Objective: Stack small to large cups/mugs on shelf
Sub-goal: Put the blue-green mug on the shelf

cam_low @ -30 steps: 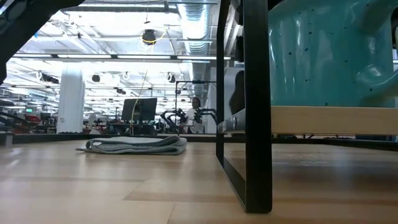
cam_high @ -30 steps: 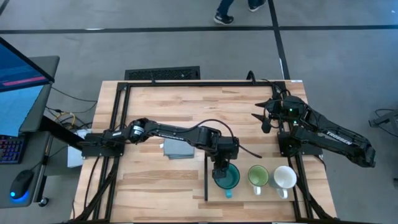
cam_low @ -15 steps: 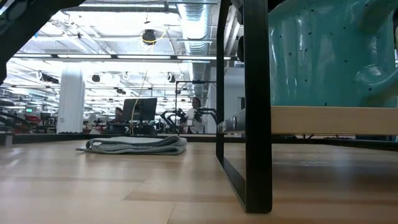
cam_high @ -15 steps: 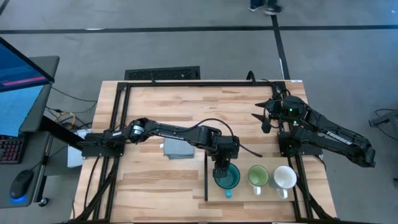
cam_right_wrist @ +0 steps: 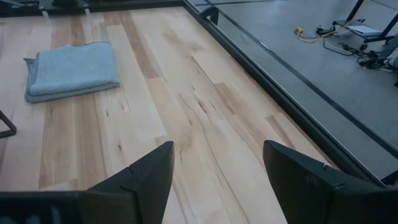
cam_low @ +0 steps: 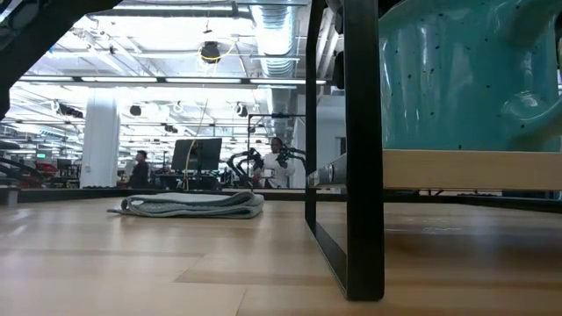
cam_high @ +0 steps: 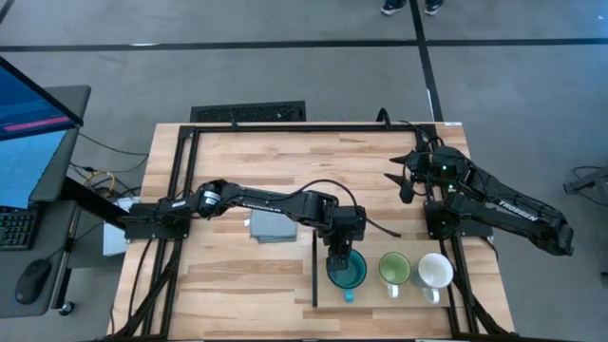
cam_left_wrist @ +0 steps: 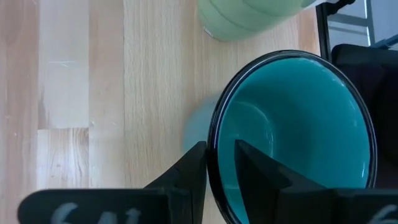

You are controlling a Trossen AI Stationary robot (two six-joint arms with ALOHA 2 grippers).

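Teal mug rim is pinched by the left gripper, arm stretched across the table; right gripper rests wide open.

We see two matte black arms, the left arm and the right arm, built of jointed tubular segments with black cables looping beside them. The right arm bears white lettering and a small green light.

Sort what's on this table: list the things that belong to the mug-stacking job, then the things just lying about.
Job:
teal mug, gripped at its rim by the left hand
light green mug
white mug
wood shelf

Lying about:
folded grey cloth
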